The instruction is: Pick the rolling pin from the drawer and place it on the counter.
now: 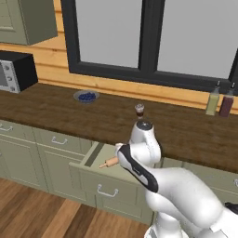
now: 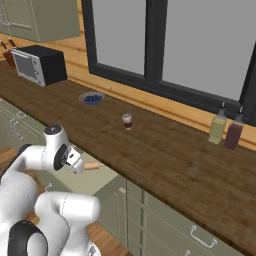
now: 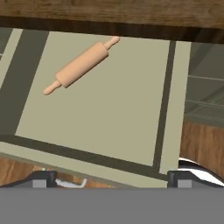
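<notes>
Tan wood marks the rolling pin [image 3: 82, 65], lying diagonally on the open drawer [image 3: 113, 127] floor, near its back edge below the counter [image 1: 107, 116]. The gripper [image 3: 111, 179], fingers spread wide, should be rotated across the barrel and lowered onto its middle.

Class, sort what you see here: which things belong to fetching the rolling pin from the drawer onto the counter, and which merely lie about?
Belong to the job:
rolling pin, lying in the drawer
drawer, pulled open
counter

Lying about:
microwave
bowl
small glass
two bottles
</notes>
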Controlling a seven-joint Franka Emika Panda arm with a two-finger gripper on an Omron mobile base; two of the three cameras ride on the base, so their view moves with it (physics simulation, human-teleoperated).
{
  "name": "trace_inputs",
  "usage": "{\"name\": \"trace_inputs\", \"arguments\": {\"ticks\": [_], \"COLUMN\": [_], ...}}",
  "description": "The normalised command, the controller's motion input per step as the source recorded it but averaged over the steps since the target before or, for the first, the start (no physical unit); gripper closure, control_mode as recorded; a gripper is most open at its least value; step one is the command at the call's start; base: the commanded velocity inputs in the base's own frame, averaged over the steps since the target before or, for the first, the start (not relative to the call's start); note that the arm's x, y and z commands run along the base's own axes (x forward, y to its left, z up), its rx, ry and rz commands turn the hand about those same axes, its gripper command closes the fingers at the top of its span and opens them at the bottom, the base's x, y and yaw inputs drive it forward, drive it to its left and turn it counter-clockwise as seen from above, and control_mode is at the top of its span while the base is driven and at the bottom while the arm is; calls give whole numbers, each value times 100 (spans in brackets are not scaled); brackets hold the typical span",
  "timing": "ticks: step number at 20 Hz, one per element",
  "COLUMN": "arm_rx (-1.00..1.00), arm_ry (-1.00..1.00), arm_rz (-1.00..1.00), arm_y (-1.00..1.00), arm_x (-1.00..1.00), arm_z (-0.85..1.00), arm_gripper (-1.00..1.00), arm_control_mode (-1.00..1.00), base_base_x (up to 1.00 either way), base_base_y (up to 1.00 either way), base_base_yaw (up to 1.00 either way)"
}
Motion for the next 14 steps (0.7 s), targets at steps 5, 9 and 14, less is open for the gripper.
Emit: {"name": "trace_inputs", "arguments": {"ticks": [5,9,14], "arm_rx": [0,0,0], "arm_ry": [0,0,0], "arm_rz": [-5,0,0], "arm_y": [0,0,0], "arm_x": [27,19,1], "arm_z": [-25,-28,-39], "arm_gripper": [-100,-100,-100], "arm_control_mode": [-100,-100,-100], "base_base_x": [0,0,0], "base_base_y": [0,0,0], "base_base_yaw": [0,0,0]}}
